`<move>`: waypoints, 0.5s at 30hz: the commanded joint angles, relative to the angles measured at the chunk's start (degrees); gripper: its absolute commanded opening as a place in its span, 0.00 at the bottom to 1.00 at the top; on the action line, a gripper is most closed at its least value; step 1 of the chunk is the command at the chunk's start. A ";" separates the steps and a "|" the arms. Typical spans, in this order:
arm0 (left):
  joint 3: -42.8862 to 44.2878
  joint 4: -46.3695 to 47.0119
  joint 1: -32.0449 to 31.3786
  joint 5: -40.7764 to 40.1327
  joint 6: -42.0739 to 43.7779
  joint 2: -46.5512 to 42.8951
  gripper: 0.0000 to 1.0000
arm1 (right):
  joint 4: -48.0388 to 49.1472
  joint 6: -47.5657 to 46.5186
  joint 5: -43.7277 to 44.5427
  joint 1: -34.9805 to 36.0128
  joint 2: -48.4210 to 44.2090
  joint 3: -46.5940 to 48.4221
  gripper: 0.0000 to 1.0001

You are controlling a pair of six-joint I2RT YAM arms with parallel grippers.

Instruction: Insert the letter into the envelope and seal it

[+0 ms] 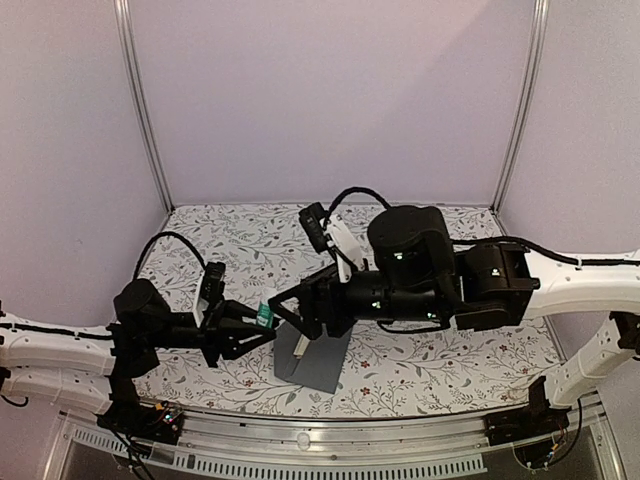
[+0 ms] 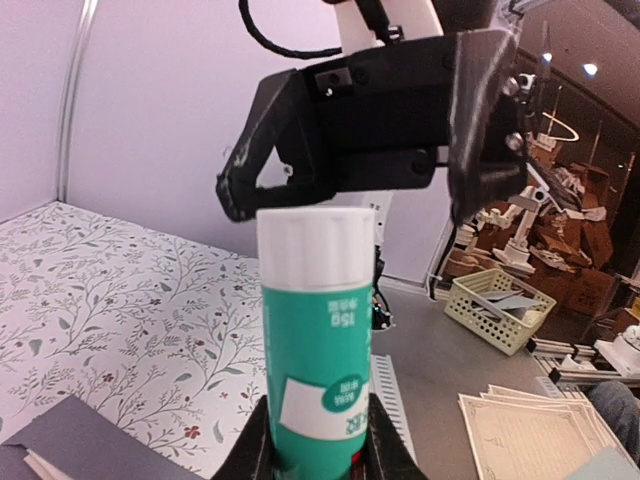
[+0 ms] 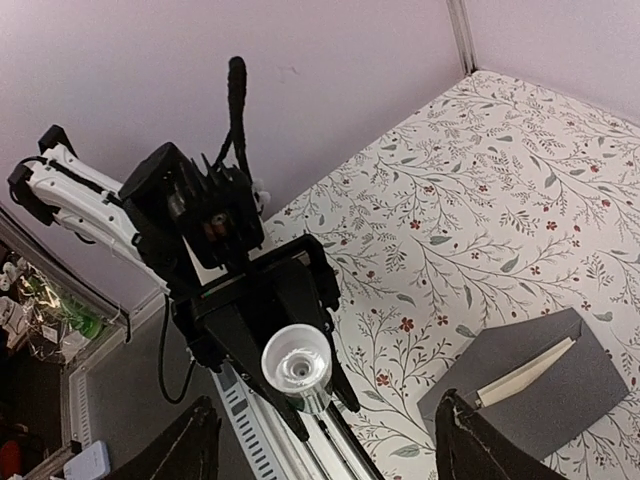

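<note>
Slate-grey and flat, the envelope (image 1: 318, 365) lies on the floral-clothed worktop (image 1: 440, 365), near the front edge between the 2 arms. The letter (image 1: 300, 346) shows only as a narrow tan strip at the envelope's opening. The rest of the sheet is covered, so its printed border cannot be made out. Just left of the envelope and raised off the cloth, the left hand (image 1: 258, 325) is clamped on the lower body of a teal-and-white tube (image 2: 318, 340). The tube's label reads "15g"; the other characters are too small to read. The right hand (image 3: 325, 420) stands wide around the tube's white top, with a gap on each side. Off the worktop, the left wrist view catches a pale basket (image 2: 495, 305) and a stack of tan bordered sheets (image 2: 535, 430), the stack cut off at the frame's bottom.
</note>
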 commanded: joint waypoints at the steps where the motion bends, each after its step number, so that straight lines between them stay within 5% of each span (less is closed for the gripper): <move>1: 0.68 6.55 0.52 10.67 -3.07 -0.51 0.00 | 5.66 -4.56 -7.17 0.26 -5.62 -2.37 0.73; 8: 0.92 12.10 0.47 19.20 -6.83 1.31 0.00 | 4.32 -8.92 -16.69 0.25 -4.42 -0.69 0.70; 15: 2.81 6.88 0.49 19.84 -4.76 2.81 0.00 | -8.60 -14.07 -17.80 0.26 1.37 8.85 0.66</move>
